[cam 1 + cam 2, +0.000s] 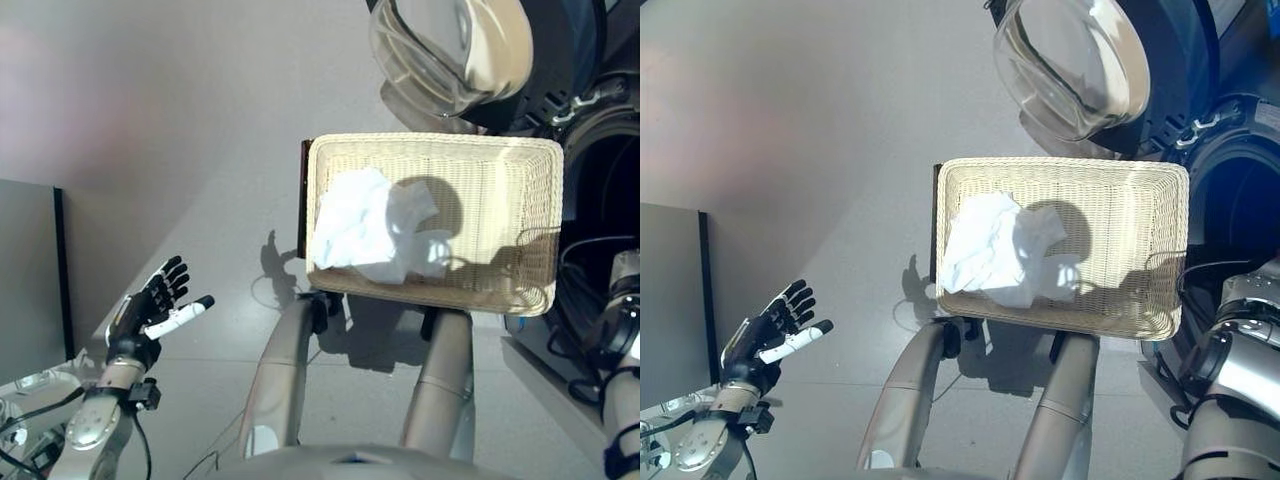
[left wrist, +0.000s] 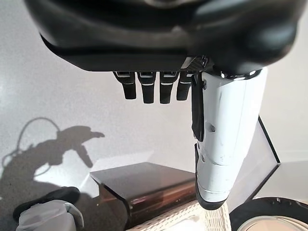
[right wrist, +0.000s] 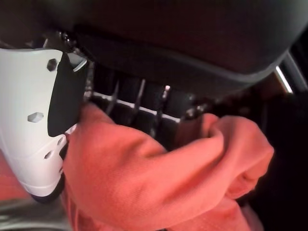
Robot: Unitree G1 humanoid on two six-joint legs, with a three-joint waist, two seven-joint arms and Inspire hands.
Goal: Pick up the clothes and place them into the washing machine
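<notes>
A wicker basket [image 1: 430, 142] stands in front of me with a crumpled white cloth [image 1: 370, 225] in its left half. The washing machine's dark drum opening [image 1: 600, 190] is just right of the basket, and its glass door [image 1: 450, 50] hangs open above. My right arm [image 1: 625, 320] reaches into the drum from the right edge. In the right wrist view my right hand [image 3: 192, 43] is shut on an orange cloth [image 3: 159, 178], with dark drum around it. My left hand [image 1: 150, 305] hovers open and empty at the lower left, well away from the basket.
The basket rests on a dark brown stand [image 2: 144, 185]. A grey panel [image 1: 30, 280] stands at the far left. Plain grey floor [image 1: 200, 150] spreads between the left hand and the basket.
</notes>
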